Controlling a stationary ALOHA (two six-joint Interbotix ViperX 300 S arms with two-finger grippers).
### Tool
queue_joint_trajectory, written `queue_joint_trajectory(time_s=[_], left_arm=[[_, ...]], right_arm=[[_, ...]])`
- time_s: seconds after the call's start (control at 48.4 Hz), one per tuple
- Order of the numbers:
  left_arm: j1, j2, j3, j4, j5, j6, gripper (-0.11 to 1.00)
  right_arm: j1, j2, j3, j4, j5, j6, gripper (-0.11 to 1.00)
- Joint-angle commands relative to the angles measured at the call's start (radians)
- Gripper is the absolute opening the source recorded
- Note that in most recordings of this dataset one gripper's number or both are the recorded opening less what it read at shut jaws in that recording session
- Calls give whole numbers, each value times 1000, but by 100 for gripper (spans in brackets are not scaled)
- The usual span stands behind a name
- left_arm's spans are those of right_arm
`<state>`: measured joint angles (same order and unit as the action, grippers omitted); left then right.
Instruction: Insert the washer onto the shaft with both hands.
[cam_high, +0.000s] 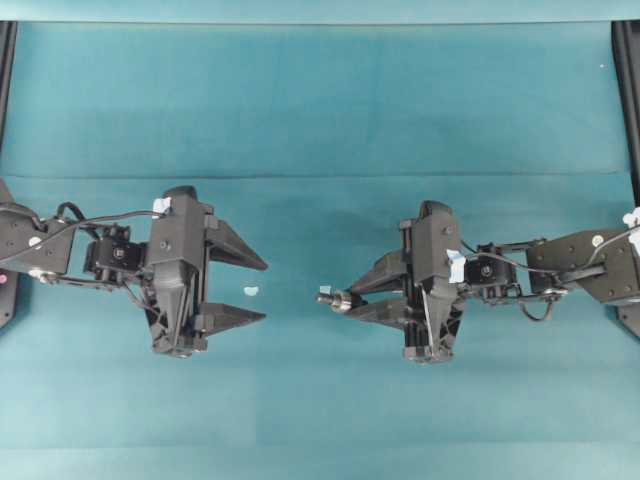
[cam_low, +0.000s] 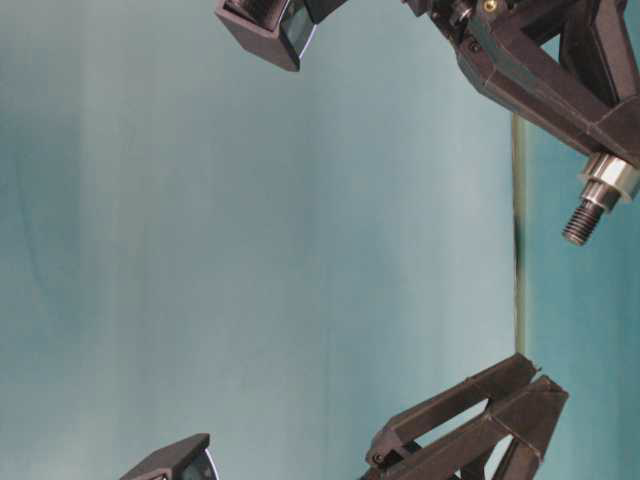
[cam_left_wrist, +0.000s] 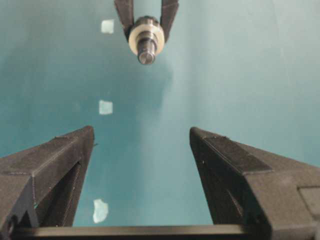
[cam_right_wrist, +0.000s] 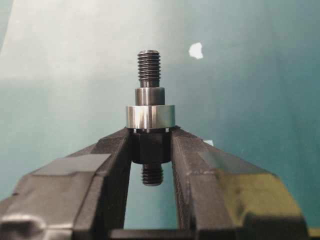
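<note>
My right gripper (cam_right_wrist: 150, 134) is shut on the dark hexagonal middle of the shaft (cam_right_wrist: 149, 65), held above the teal table. The shaft's threaded tip points at the left arm. The washer (cam_right_wrist: 150, 116), a shiny grey ring, sits around the shaft right against the fingertips. From overhead the shaft (cam_high: 326, 297) and washer (cam_high: 340, 300) jut left from the right gripper (cam_high: 350, 299). A short gap away, my left gripper (cam_high: 266, 291) stands open and empty. In its wrist view the left gripper (cam_left_wrist: 141, 131) faces the washer (cam_left_wrist: 135, 40) and shaft tip (cam_left_wrist: 146, 56) end-on.
Small pale tape scraps (cam_high: 251, 291) lie on the teal cloth between the grippers, several of them in the left wrist view (cam_left_wrist: 105, 107). Black frame posts (cam_high: 8, 60) stand at the table's left and right edges.
</note>
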<state>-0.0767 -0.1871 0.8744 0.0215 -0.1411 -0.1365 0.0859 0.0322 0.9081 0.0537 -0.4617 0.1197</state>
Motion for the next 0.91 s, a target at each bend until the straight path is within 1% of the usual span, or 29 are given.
queue_joint_trajectory(time_s=[0.0, 0.413, 0.889], left_arm=[[-3, -15, -9, 0, -2, -2, 83], [-3, -38, 12, 0, 9, -6, 83], [-3, -43, 12, 0, 11, -6, 83]], right_arm=[[0, -8, -17, 2, -8, 9, 0], [0, -8, -17, 2, -8, 8, 0], [0, -8, -17, 2, -6, 9, 0]])
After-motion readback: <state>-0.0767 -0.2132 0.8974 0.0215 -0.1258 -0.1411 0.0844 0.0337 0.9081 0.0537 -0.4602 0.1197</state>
